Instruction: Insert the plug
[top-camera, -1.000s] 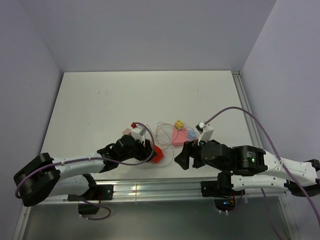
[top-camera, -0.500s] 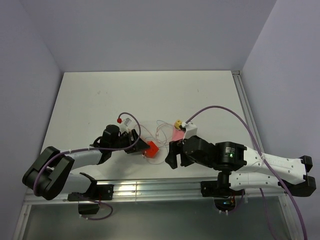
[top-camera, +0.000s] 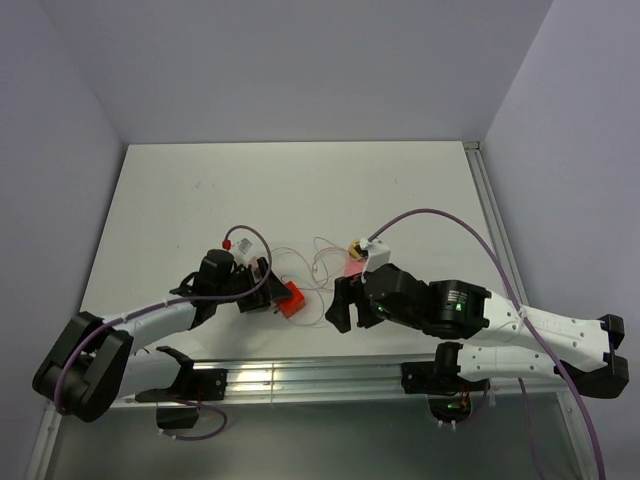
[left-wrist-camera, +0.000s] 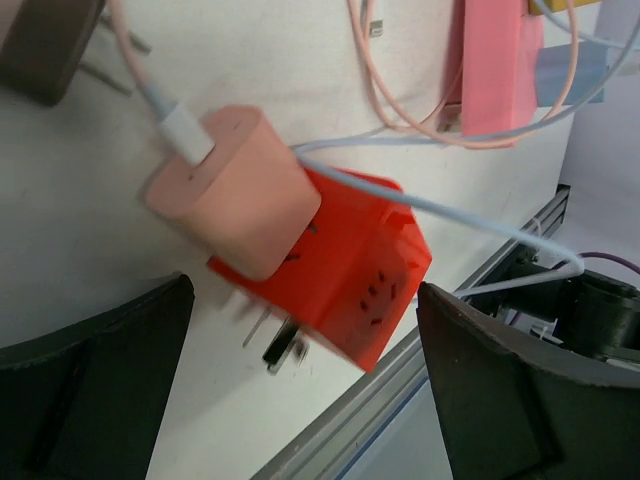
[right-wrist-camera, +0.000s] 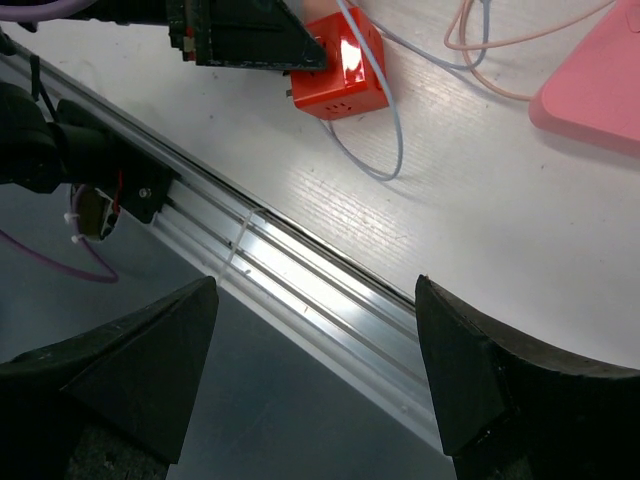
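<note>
1. Left claw (left-wrist-camera: 305, 290) stands wide open and empty, its fingers either side of the rounded pink plastic charger plug (left-wrist-camera: 228, 190), which looks seated in the red cube socket (left-wrist-camera: 370, 270) on the white worktop (left-wrist-camera: 60, 200).
2. Right claw (right-wrist-camera: 315, 285) hovers open, empty.
3. We judge insertion done; next, we lift clear of the pale cables (left-wrist-camera: 480, 225).

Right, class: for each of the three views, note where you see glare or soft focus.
Top external: even light, a bright patch on the metal rail. Left wrist: the near fingers are dark and soft, the red adapter and pink charger sharper. Right wrist: glare streaks the rail and whites out a face of the red adapter.
</note>
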